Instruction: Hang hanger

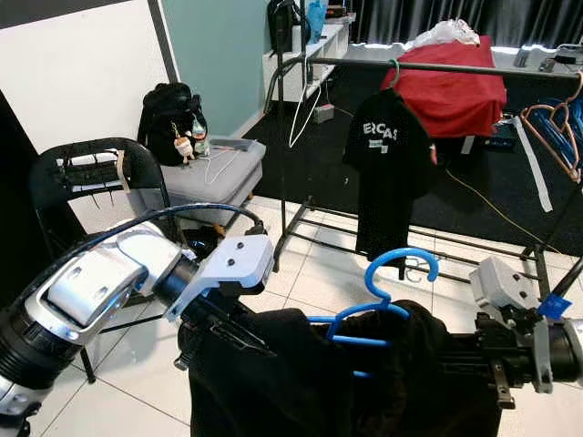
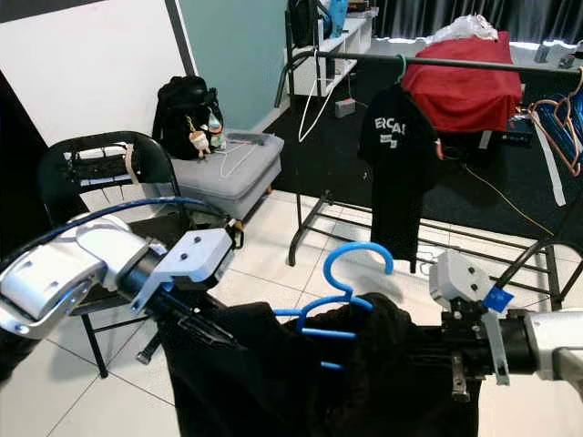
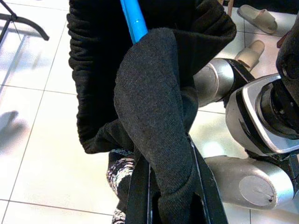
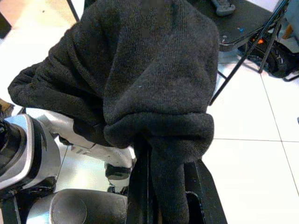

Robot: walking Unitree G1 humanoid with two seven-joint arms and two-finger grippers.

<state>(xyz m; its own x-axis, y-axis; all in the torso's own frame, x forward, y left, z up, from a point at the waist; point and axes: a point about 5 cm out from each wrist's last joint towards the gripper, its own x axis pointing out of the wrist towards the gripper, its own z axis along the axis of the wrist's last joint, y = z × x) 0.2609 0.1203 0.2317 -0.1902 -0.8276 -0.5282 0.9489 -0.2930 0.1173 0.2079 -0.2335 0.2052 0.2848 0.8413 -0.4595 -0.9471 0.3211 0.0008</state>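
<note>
Hanger apparently between both tools

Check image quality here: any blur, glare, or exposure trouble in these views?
Eye views: sharp, evenly lit, blue hanger and clothes rack crisp; window strip behind slightly blown out. Left wrist view: dark garment close but its knit texture is clear, floor tiles bright. Right wrist view: garment sharp, tiles nearly overexposed.

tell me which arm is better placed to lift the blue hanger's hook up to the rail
Right, probably: the right hand grips the dark garment beside the blue hanger, on the rail side. The left hand grips the far shoulder.
</note>
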